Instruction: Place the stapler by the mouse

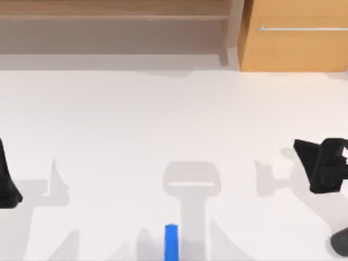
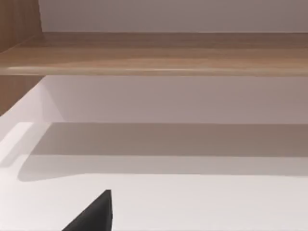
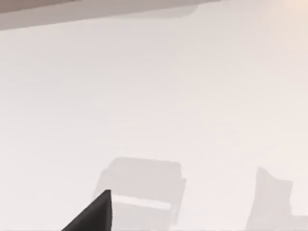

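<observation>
Table (image 1: 136,119): white, plain surface, crossed by soft grey shadows near its front middle and toward both sides.

Stapler (image 1: 171,241): narrow bright-blue bar with a rounded far end, lying flat on the table at the front edge of the top view, about midway between left and right. Its long axis ran front to back. Nothing touched it; both arms were well apart from it.

Mouse (image 1: 341,242): dark grey rounded shape at the front right corner of the top view, cut off by the frame so that just part of its outline could be made out. It was well apart from the stapler, to the stapler's right.

Left gripper (image 1: 6,182): black, at the far left edge of the table in the top view, partly cut off. Whether its jaws were open or closed could not be told. A black finger (image 2: 94,214) of it showed in the left wrist view.

Right gripper (image 1: 322,163): black angular form at the right edge of the table, behind the mouse and clear of it. Its jaw state could not be told either. A black finger (image 3: 94,214) appeared in the right wrist view above the white table.

Wooden shelf (image 1: 114,16): behind the table, left and centre.

Wooden cabinet (image 1: 293,35): behind the table, at the right.
</observation>
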Motion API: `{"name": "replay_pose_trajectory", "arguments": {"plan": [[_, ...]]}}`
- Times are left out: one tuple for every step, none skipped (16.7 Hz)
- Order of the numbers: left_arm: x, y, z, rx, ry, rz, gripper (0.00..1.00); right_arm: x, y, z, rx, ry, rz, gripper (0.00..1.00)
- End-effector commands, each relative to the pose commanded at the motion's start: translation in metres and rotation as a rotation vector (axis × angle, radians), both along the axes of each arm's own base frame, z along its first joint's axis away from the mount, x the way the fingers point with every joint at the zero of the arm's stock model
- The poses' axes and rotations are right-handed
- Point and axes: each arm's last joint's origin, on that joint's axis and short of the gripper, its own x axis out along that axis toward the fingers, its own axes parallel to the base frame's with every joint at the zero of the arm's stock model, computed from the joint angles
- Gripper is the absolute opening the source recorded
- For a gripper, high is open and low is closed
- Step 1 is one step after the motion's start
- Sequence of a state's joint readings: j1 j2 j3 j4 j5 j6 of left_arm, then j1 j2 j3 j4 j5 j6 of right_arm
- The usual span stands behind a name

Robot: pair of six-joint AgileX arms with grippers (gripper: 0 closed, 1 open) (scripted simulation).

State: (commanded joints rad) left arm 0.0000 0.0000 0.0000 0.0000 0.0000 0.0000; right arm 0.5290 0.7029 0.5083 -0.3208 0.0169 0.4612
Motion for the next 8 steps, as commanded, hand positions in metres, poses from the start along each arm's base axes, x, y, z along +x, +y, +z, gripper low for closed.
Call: {"name": "replay_pose_trajectory", "arguments": {"plan": [[0.000,0.000,0.000,0.000,0.000,0.000,1.00,0.002,0.007,0.002,0.003,0.041,0.014,1.00],[0.000,0.000,0.000,0.000,0.000,0.000,1.00,0.005,0.014,0.005,0.005,0.080,0.028,1.00],[0.000,0.000,0.000,0.000,0.000,0.000,1.00,0.007,0.022,0.007,0.006,0.118,0.044,1.00],[0.000,0.000,0.000,0.000,0.000,0.000,1.00,0.008,0.030,0.009,0.006,0.156,0.059,1.00],[0.000,0.000,0.000,0.000,0.000,0.000,1.00,0.010,0.037,0.011,0.002,0.193,0.070,1.00],[0.000,0.000,0.000,0.000,0.000,0.000,1.00,0.012,0.045,0.012,-0.003,0.229,0.080,1.00],[0.000,0.000,0.000,0.000,0.000,0.000,1.00,0.014,0.053,0.013,-0.012,0.264,0.083,1.00],[0.000,0.000,0.000,0.000,0.000,0.000,1.00,0.016,0.060,0.014,-0.022,0.298,0.084,1.00]]}}
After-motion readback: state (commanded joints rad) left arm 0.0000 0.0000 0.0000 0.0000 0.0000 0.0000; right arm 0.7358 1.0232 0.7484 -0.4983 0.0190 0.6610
